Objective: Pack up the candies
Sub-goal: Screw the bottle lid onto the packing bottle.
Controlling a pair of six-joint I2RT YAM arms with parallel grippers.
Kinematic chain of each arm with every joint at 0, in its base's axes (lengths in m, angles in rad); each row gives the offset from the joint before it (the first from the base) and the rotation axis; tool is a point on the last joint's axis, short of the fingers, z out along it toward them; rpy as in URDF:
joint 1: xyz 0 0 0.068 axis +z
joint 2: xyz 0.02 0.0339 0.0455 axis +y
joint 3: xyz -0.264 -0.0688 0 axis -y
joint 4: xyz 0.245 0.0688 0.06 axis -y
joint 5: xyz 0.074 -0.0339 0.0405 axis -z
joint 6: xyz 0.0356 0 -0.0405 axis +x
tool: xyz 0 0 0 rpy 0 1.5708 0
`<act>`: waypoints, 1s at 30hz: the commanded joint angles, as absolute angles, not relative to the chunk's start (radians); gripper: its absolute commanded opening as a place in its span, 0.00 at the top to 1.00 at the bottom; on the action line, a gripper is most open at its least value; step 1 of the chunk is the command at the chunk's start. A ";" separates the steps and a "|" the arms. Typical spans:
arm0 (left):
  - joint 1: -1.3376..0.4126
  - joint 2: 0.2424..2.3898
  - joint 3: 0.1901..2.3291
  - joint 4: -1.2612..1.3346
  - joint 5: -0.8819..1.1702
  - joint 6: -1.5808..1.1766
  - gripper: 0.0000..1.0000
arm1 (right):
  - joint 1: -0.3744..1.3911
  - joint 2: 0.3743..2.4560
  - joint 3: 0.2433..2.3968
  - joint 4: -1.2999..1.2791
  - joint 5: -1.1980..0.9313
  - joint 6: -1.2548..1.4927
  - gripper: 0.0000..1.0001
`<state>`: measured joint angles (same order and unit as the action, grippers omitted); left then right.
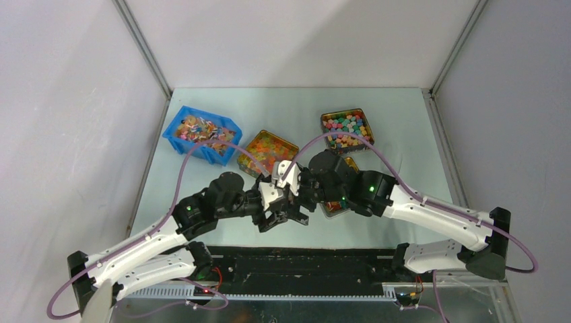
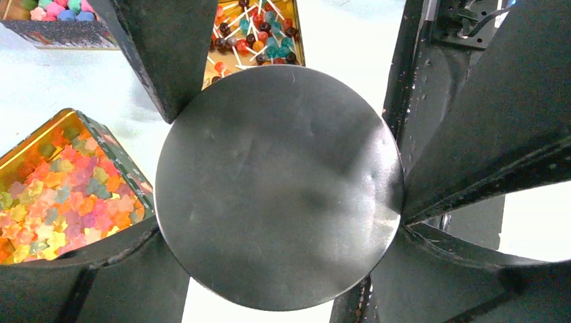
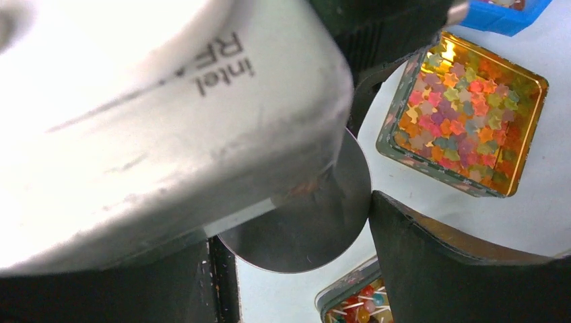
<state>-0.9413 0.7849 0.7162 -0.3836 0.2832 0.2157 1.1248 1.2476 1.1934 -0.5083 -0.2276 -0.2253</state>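
Observation:
The candies [image 2: 252,33] are small lollipops with white sticks, lying in an open tin at the top of the left wrist view. They also show in the right wrist view [image 3: 355,308]. In the top view the right arm hides most of that tin [image 1: 334,207]. A round grey metal disc [image 2: 279,185] is held above the table between both grippers. My left gripper [image 2: 279,225] grips its rim from either side. My right gripper [image 3: 296,235] is opening at the disc [image 3: 306,232]; its fingers [image 2: 158,54] reach into the left wrist view. The grippers meet at the table's centre [image 1: 291,198].
A gold tin of star-shaped sweets [image 1: 267,151] sits left of centre and also shows in the wrist views [image 2: 57,195] [image 3: 464,114]. A tin of round pastel sweets [image 1: 347,128] stands at the back right. A blue bin [image 1: 200,134] of mixed sweets stands at the back left.

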 commanded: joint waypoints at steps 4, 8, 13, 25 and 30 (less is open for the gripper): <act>-0.940 0.761 0.766 -0.275 0.325 0.264 0.57 | 1.137 1.253 1.197 -0.503 -0.208 -0.259 0.02; -0.940 0.757 0.765 -0.329 0.359 0.308 0.57 | 1.108 1.220 1.197 -0.531 -0.288 -0.305 0.00; -0.940 0.750 0.760 -0.391 0.400 0.360 0.57 | 1.077 1.170 1.197 -0.593 -0.350 -0.361 0.00; -0.941 0.755 0.778 -0.504 0.512 0.479 0.56 | 1.002 1.078 1.197 -0.736 -0.563 -0.570 0.00; -0.941 0.760 0.790 -0.521 0.585 0.527 0.57 | 0.984 1.079 1.198 -0.715 -0.710 -0.630 0.00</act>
<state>-0.9401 0.7654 0.7223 -0.5308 0.4908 0.4580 0.9916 1.0924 1.1900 -0.7273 -0.5591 -0.5522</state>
